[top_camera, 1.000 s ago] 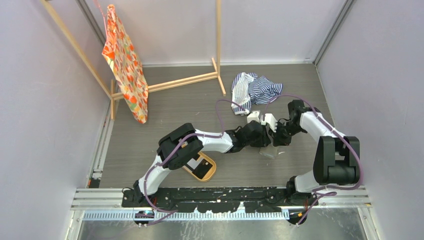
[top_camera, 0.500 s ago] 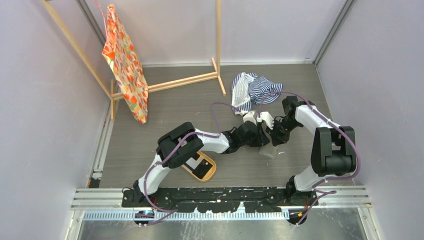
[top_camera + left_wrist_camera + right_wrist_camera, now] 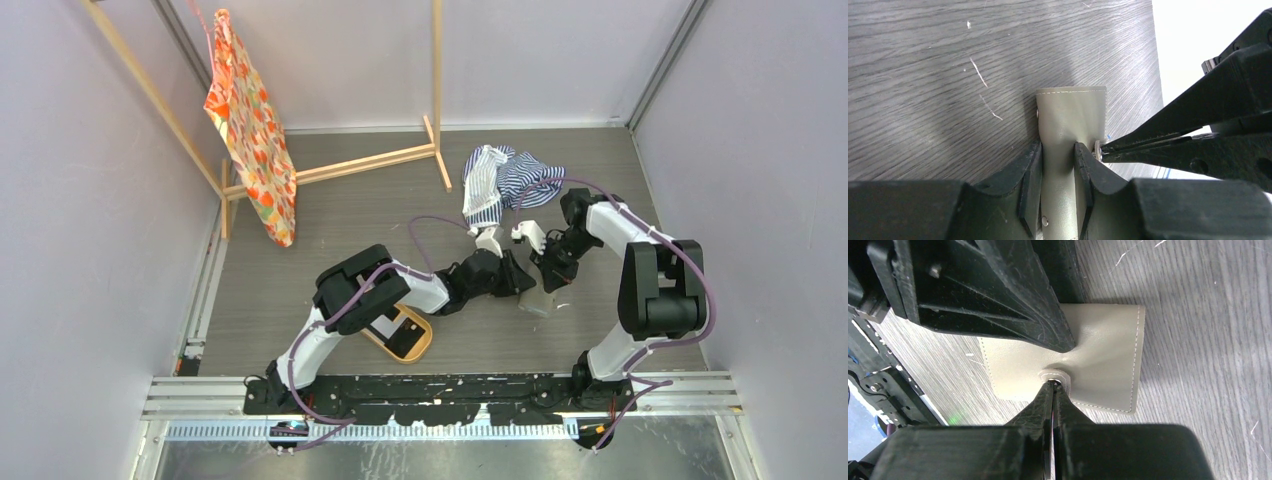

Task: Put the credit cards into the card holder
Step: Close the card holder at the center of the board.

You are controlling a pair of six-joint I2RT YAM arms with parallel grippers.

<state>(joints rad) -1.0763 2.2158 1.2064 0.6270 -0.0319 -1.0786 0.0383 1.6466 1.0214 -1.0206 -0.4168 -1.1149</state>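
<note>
- Your left gripper (image 3: 1058,162) is clamped on the holder (image 3: 1070,112). One black finger presses each face, and the grey-green leather sticks out past the fingertips.
- Your right gripper (image 3: 1053,386) comes at the holder from the opposite side. Its two fingers are drawn together to a thin point, pinching the small round tab (image 3: 1054,375) on the holder's broad face.
- In the right wrist view the left gripper's finger lies across the upper part of that face, just above the tab. The two grippers are very near each other there, and you cannot tell whether they touch.
- The holder looks folded shut. You see pale stitching along its edges and a tiny stud near one edge in the left wrist view.
- From above, the holder sits right of centre on the table (image 3: 330,215), under both arms where they meet. You cannot tell whether it rests on the wood or hangs just off it.
- A dark card (image 3: 404,341) lies in the orange tray (image 3: 426,342), which sits well to the left of the holder and is partly covered by the left arm.
- A striped cloth (image 3: 510,180) lies crumpled beyond the grippers.
- A wooden rack (image 3: 350,165) stands at the far left, with an orange patterned bag (image 3: 245,125) hanging from it.
</note>
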